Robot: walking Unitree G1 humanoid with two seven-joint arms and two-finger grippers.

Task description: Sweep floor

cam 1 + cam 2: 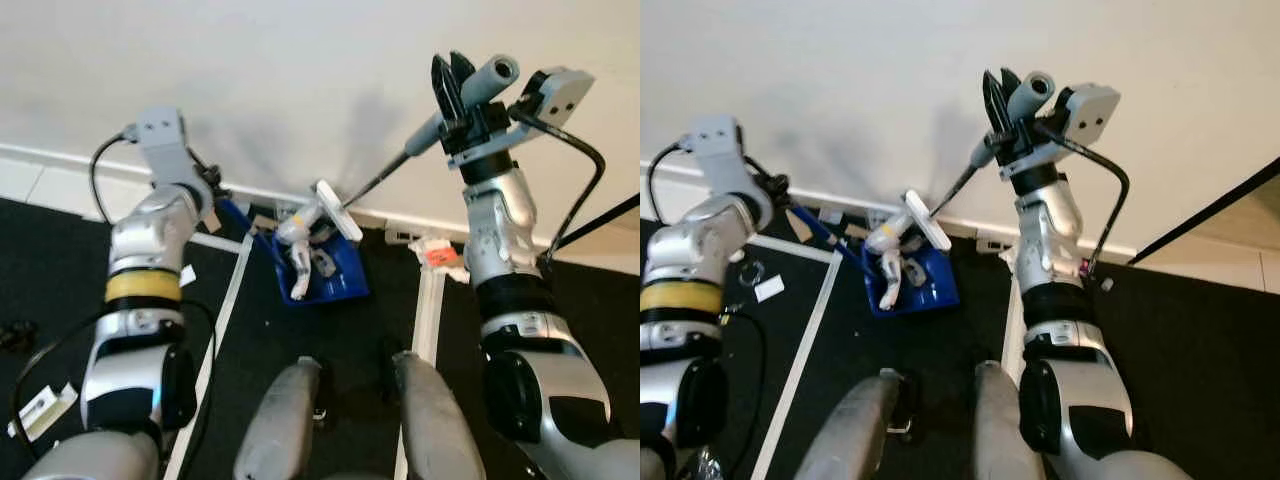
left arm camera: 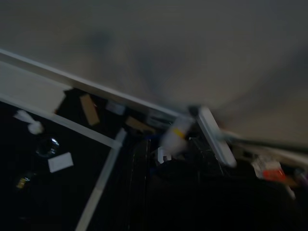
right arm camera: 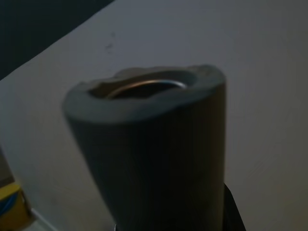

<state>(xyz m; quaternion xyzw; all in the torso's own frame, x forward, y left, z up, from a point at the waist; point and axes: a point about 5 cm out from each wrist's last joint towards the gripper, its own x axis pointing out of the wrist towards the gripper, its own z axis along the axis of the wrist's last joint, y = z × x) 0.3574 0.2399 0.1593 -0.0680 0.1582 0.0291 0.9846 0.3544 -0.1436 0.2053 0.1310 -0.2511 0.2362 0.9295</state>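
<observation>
My right gripper [image 1: 452,72] is raised high against the white wall, shut on the grey foam grip of the broom handle [image 1: 485,82]. The thin dark shaft slants down to the white broom head [image 1: 336,209] near the baseboard. Below it a blue dustpan [image 1: 338,275] lies on the black floor, with a white bottle [image 1: 293,227] and other pale litter in it. Its blue handle [image 1: 822,237] runs up to my left gripper [image 1: 776,188], which looks shut on it. In the right wrist view the broom grip's [image 3: 154,154] end is very close.
White tape lines [image 1: 222,310] cross the black floor mat. Cardboard bits and a red-labelled scrap [image 1: 441,256] lie along the baseboard, and paper scraps [image 1: 38,408] lie at the left. My legs [image 1: 290,420] stand just behind the dustpan. A black cable [image 1: 580,190] loops off my right wrist.
</observation>
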